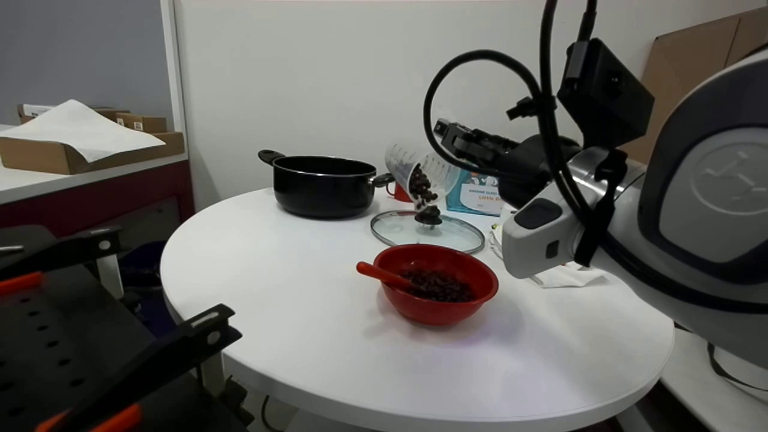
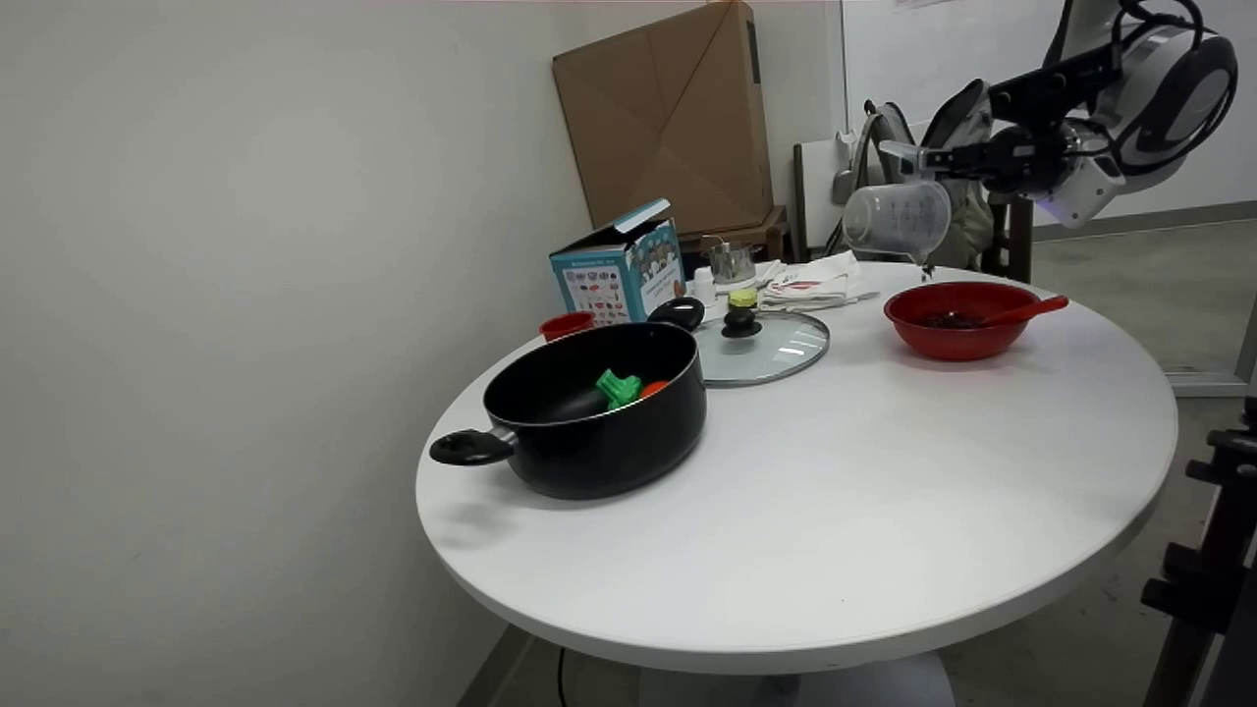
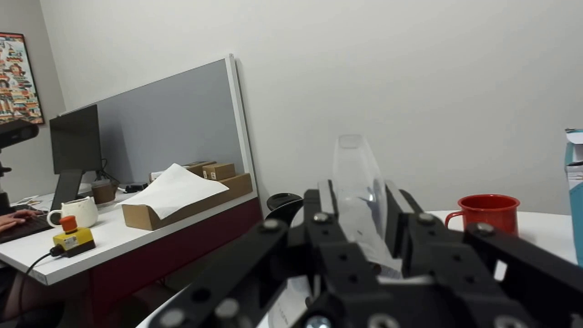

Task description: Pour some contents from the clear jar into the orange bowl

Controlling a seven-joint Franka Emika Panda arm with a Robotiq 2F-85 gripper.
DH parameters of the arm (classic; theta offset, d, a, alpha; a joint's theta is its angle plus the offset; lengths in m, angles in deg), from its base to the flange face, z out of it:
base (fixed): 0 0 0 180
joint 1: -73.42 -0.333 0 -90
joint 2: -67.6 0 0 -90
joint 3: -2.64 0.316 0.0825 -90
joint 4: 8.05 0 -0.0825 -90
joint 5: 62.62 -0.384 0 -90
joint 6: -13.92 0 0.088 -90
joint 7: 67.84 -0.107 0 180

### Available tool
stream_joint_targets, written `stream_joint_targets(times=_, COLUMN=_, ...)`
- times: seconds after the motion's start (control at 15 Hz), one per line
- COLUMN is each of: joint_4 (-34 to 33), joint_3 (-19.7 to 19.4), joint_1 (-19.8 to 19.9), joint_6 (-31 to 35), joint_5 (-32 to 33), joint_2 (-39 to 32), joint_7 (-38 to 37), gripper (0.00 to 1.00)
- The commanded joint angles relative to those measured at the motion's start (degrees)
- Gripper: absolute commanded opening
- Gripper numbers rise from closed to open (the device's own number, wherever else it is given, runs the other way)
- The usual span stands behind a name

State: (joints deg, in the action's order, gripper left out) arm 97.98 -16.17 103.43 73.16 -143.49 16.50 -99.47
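My gripper (image 1: 445, 139) is shut on the handle of the clear jar (image 1: 401, 161) and holds it in the air. In the wrist view the jar's clear handle (image 3: 357, 218) stands between the fingers (image 3: 362, 200). The jar is tilted well over with its mouth downward. Its dark contents (image 1: 421, 185) are gathered at the mouth. In an exterior view the jar (image 2: 894, 220) hangs above the near-left rim side of the orange bowl (image 2: 953, 344), with a few dark bits (image 2: 927, 269) just below its lip. The bowl (image 1: 435, 312) holds many dark pieces.
A red spoon (image 1: 381, 275) leans over the bowl's rim. A black pot (image 1: 324, 191), a glass lid (image 1: 396, 231), a red cup (image 3: 492, 214) and a blue box (image 2: 614, 270) stand on the round white table (image 1: 288, 300). White cloths (image 2: 810, 283) lie behind the lid.
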Motion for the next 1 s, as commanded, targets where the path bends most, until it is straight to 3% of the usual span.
stream_joint_targets(times=0.0, joint_4=-1.85, joint_3=0.47, joint_1=-0.16, joint_6=-2.53, joint_5=-2.06, joint_2=-1.79, joint_7=-1.96, gripper=0.08)
stream_joint_targets(times=0.67, joint_4=-2.68, joint_3=1.74, joint_1=-1.90, joint_6=-5.25, joint_5=-2.32, joint_2=-2.92, joint_7=-3.00, gripper=0.08)
stream_joint_targets(times=0.93, joint_4=-1.28, joint_3=-1.09, joint_1=-3.49, joint_6=0.03, joint_5=-2.15, joint_2=-0.48, joint_7=-3.95, gripper=0.08)
